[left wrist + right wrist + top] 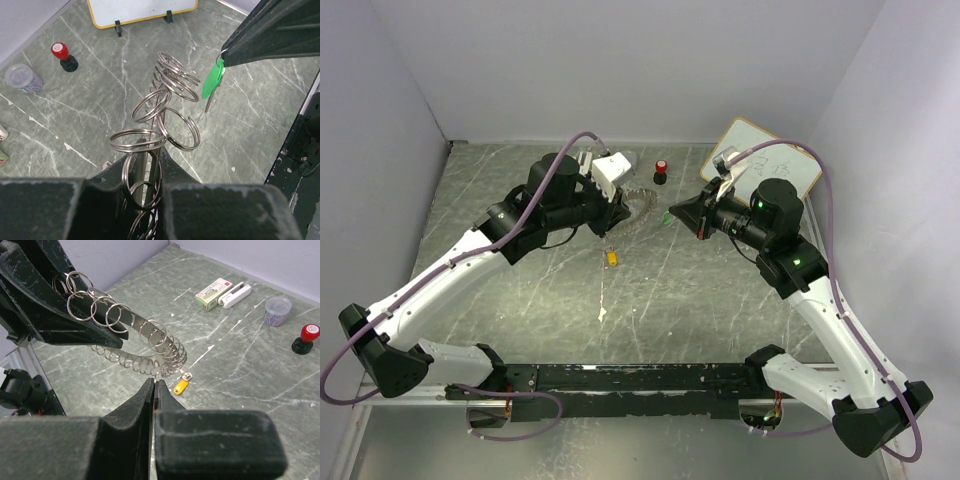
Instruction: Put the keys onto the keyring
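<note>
My left gripper [612, 222] is shut on the keyring [638, 208], a silvery ring fringed with many small split rings, and holds it above the table. In the left wrist view the keyring [162, 107] rises out of the closed jaws [150, 157]. My right gripper [678, 215] is shut on the green key [667, 216], which hangs from its tip beside the keyring's far end [213, 80]. In the right wrist view the closed jaws [154, 384] hide the green key and point at the keyring [150, 347]. The yellow-orange key [611, 258] lies on the table [180, 386].
A red-capped black knob [661, 171] stands at the back middle. A small whiteboard [772, 160] stands at the back right. A clear cup of coloured clips [278, 310], a white stapler [236, 294] and a green box [212, 294] sit at the back left.
</note>
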`<state>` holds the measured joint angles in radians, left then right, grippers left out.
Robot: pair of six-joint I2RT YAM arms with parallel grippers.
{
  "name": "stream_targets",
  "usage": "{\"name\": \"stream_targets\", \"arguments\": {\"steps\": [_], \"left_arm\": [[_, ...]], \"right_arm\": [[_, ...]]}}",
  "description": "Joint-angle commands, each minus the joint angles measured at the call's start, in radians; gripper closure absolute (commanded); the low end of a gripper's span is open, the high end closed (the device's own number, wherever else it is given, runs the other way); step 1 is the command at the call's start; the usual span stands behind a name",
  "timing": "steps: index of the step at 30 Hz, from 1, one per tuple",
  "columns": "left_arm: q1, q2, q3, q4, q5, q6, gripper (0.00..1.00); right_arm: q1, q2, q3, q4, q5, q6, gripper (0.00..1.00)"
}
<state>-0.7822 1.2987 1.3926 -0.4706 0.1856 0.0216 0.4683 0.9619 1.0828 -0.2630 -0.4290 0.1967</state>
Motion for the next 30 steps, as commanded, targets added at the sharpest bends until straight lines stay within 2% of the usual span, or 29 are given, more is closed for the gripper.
{"name": "stream_targets", "arguments": {"steps": [1,30], "left_arm": [[0.010,0.006,0.054,0.009,0.035,-0.018,0.93],[0.020,0.018,0.057,0.018,0.088,-0.040,0.93]], "right_arm": [[-0.003,-0.011,-0.006,0.001,-0.001,-0.001,1.00],[-0.004,-0.015,-0.072,0.114,-0.024,0.056,1.00]]}}
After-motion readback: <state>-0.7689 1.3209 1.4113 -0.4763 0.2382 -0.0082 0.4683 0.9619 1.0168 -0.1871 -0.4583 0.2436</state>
